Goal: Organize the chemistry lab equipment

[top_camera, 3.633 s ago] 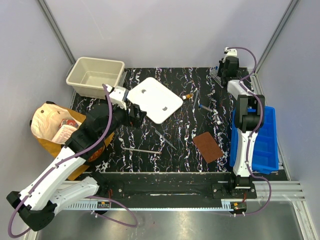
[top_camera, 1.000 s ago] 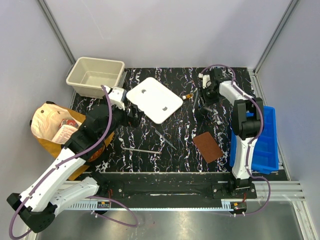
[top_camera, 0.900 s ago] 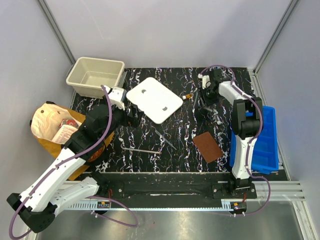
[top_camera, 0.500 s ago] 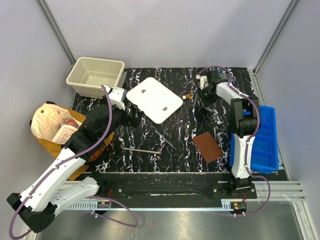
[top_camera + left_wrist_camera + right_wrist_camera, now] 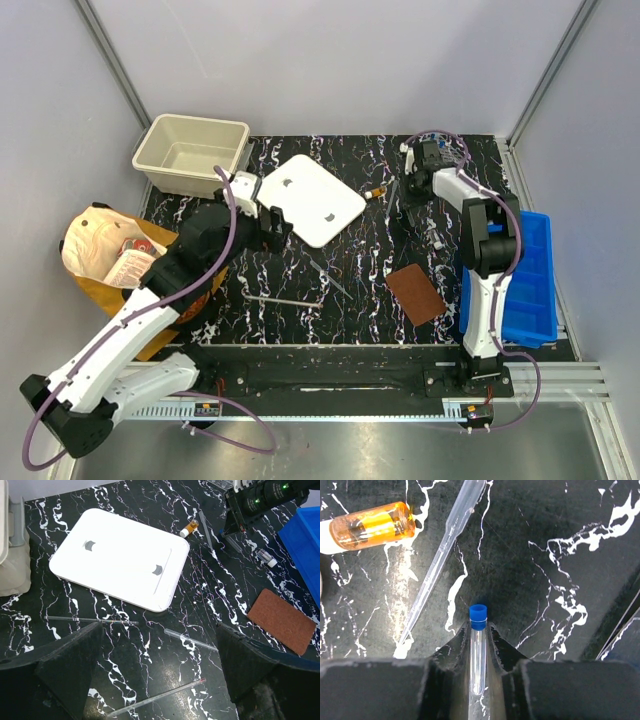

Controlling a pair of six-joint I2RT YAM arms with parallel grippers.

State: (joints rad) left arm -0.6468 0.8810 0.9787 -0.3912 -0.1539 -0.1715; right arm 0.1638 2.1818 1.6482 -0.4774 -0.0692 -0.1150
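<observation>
Black tabletop (image 5: 370,250) streaked all over with thin white marble veins. Plain white board (image 5: 308,198). Rust-brown pad (image 5: 416,293). Amber-orange vial (image 5: 372,526) with a white end. Clear tube (image 5: 478,650) with a bright blue cap. Cream bin (image 5: 190,155), solid blue bin (image 5: 535,290), tan paper bag (image 5: 88,240) holding red-and-white packets (image 5: 132,260)

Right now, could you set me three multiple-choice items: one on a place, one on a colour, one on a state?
1. The brown pad lies: A) beside the blue bin B) in the tub C) on the white board
2. Cap of the tube in the right pincer: A) orange B) blue C) green
3. The left pincer is: A) open B) shut on a rod C) shut on the pad
Key: A, it lies next to the bin; B, wrist view shows blue; A, fingers wide apart, nothing between.
</observation>
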